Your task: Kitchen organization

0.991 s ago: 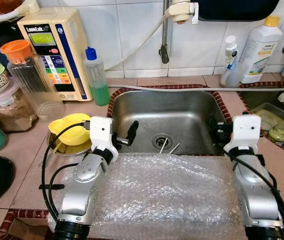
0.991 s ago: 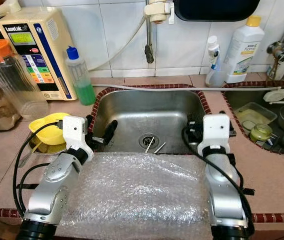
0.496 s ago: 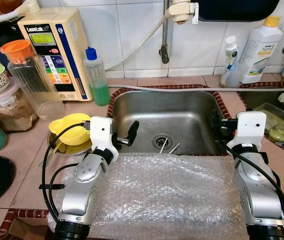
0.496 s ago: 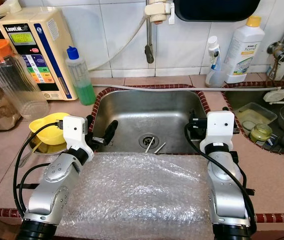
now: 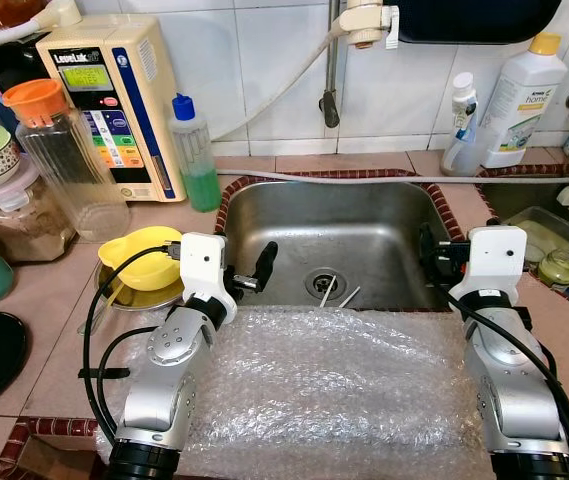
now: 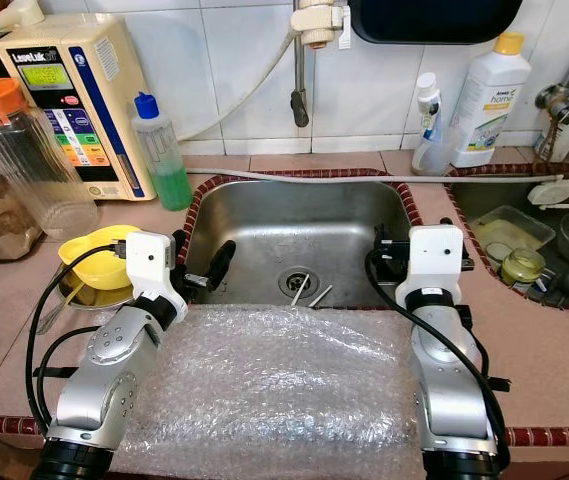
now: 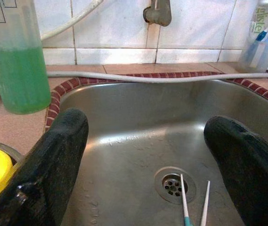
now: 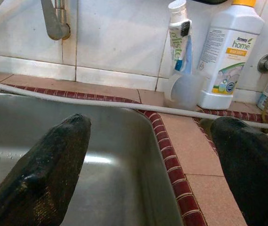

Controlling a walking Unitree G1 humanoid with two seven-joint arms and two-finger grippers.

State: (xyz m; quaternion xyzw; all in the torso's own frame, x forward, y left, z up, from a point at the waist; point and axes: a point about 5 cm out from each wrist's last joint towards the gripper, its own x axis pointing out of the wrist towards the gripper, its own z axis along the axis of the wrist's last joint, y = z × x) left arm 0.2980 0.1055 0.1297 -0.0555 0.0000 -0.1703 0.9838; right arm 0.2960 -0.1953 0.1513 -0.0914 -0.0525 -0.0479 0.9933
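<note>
- The sink (image 5: 334, 225) sits straight ahead of the robot, a steel basin set into the tiled counter (image 5: 49, 300), with 2 thin sticks (image 7: 192, 205) lying at its drain (image 7: 174, 184), one with a teal end; they look like toothbrushes, though I can't be sure.
- They will be light, stiff and likely wet and slippery on the steel, so I'd say the best hold is a pinch across the handle's middle, coming down from above.
- The left gripper (image 7: 162, 160) hovers over the sink's near left corner with its fingers spread wide and nothing between them, pointed level toward the back of the sink.
- The right gripper (image 8: 152, 165) is also spread and empty, held over the sink's right rim and pointed toward the far right corner.
- A sheet of bubble wrap (image 5: 334, 385) covers the counter's front edge between both arms: soft, crinkly, almost weightless.
- A yellow bowl (image 5: 144, 255) rests in a metal dish just beside the left wrist; I can't tell what it holds.
- A bottle of green liquid (image 5: 194, 155) stands about half full behind the sink's left corner.
- A clear jug with an orange lid (image 5: 64, 155) looks empty.
- A white detergent bottle (image 6: 489, 95) and a cup holding a tube (image 6: 426, 125) stand at the back right.
</note>
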